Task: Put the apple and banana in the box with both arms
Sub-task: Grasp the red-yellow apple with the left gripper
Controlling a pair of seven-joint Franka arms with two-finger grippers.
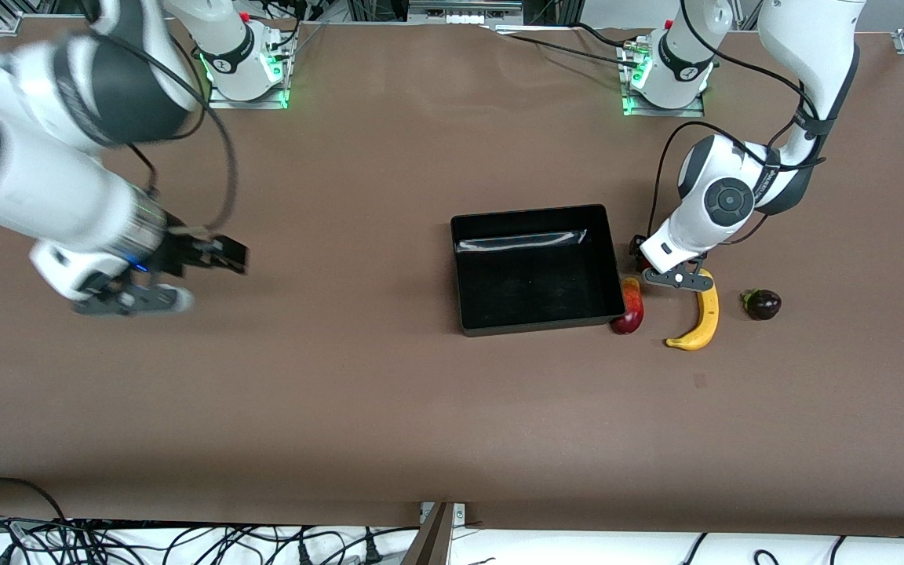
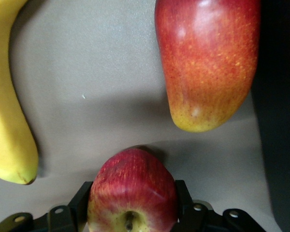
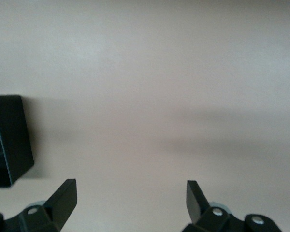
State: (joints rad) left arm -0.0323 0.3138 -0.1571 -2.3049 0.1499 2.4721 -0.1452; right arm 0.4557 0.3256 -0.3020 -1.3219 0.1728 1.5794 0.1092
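Note:
The apple (image 2: 133, 186) sits between my left gripper's (image 2: 134, 203) fingers, which press on both its sides; in the front view my left gripper (image 1: 645, 264) hides it, low over the table beside the box (image 1: 532, 213). The banana (image 1: 699, 318) lies on the table just nearer the front camera than my left hand, and it also shows in the left wrist view (image 2: 9, 121). My right gripper (image 1: 226, 255) is open and empty above bare table toward the right arm's end; its fingers stand wide apart in the right wrist view (image 3: 130, 193).
An elongated red-yellow mango-like fruit (image 1: 629, 308) lies against the box's outer wall, close to the apple (image 2: 208, 63). A dark purple fruit (image 1: 763, 304) lies beside the banana toward the left arm's end. A box corner (image 3: 7, 145) shows in the right wrist view.

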